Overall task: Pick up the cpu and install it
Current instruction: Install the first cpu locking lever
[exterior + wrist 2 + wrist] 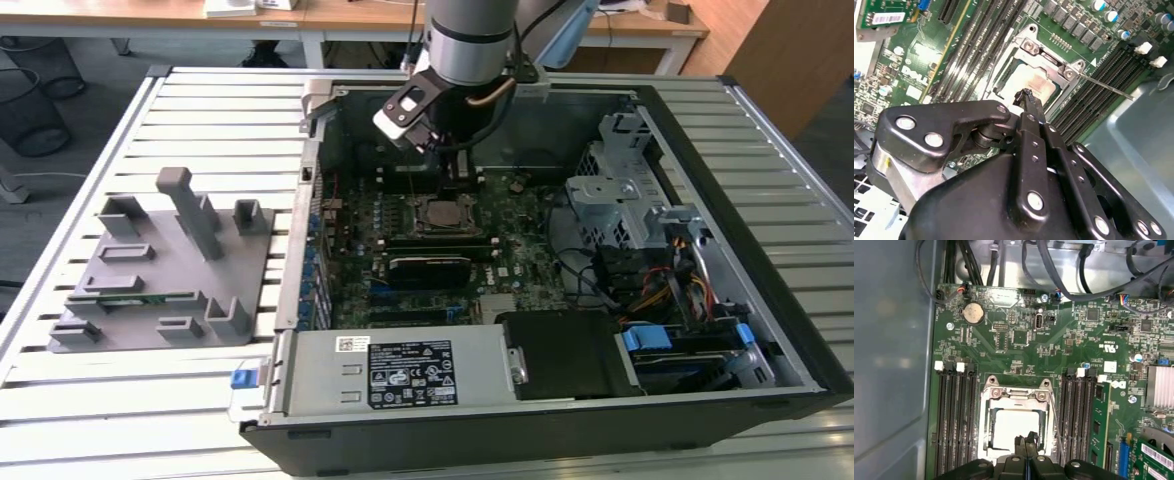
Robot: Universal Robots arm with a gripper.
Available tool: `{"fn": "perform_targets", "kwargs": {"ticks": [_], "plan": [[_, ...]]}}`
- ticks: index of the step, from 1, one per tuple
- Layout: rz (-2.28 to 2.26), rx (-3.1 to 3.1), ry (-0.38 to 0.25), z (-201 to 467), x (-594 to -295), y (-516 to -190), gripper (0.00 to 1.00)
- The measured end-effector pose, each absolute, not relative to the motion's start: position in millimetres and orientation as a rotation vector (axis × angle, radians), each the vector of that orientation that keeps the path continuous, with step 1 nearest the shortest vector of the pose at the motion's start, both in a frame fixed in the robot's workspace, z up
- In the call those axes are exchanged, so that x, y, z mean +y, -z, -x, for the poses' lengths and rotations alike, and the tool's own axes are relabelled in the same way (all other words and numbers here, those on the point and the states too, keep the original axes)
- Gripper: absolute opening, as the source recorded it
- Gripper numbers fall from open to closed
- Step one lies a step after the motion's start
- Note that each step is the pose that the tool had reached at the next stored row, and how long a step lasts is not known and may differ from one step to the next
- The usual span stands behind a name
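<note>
Gripper [1026, 441]: clenched, fingertips together with nothing between them, poised over one edge of the socket [1015, 391]. Cpu [1013, 429]: lying flat inside the socket, its silver top showing through the socket's opening, which keeps it located. Lever [1104, 84] juts out loose, so the clamp is judged unlatched. Whether the gripper touches the cpu: cannot tell.

I can't see one edge of the cpu [1011, 426] in the first wrist view; the gripper [1026, 441] sits over it. In the second wrist view its black body blocks much of the motherboard [906, 94]. In the exterior view the arm [467, 35] runs off the top edge.
</note>
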State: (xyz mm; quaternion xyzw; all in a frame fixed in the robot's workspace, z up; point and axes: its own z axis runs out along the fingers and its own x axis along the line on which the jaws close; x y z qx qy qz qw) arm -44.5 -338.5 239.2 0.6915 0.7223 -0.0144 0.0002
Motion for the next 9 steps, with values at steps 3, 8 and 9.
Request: {"fn": "perform_targets", "kwargs": {"ticks": [3, 8, 9], "plan": [[-2.174, 2.271, 0.04, 44, -344, -239, 0.12], [-2.179, 2.276, 0.029, 45, -346, -246, 0.12], [-2.179, 2.276, 0.028, 44, -346, -251, 0.12]]}}
